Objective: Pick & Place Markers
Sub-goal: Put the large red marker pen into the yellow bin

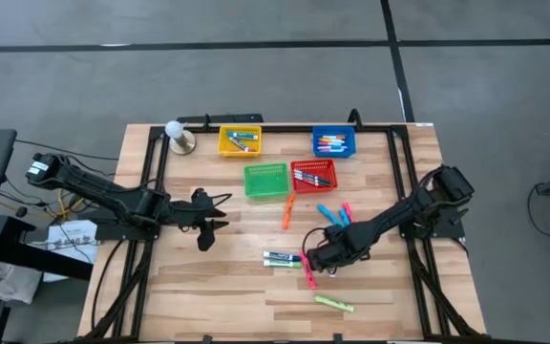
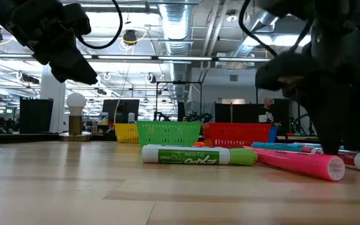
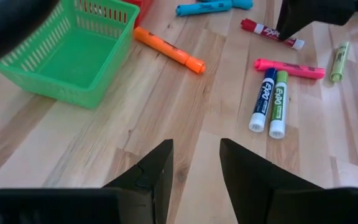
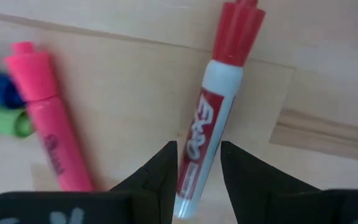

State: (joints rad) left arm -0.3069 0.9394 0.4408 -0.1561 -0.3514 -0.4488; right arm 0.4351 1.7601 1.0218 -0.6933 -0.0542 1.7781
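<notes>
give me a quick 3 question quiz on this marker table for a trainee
1. True or false: the green mesh basket has markers in it.
2. Which marker lies between the right gripper's fingers? A) white-barrelled red-capped marker B) pink highlighter C) orange marker
3. Fill in: the white-barrelled blue-capped marker and the white-barrelled green-capped marker lie ____ on the wooden table.

Key
1. False: it looks empty.
2. A. The fingers straddle it low over the table, with gaps either side, not yet closed on it.
3. Side by side. The left gripper waits open above bare wood.
</notes>
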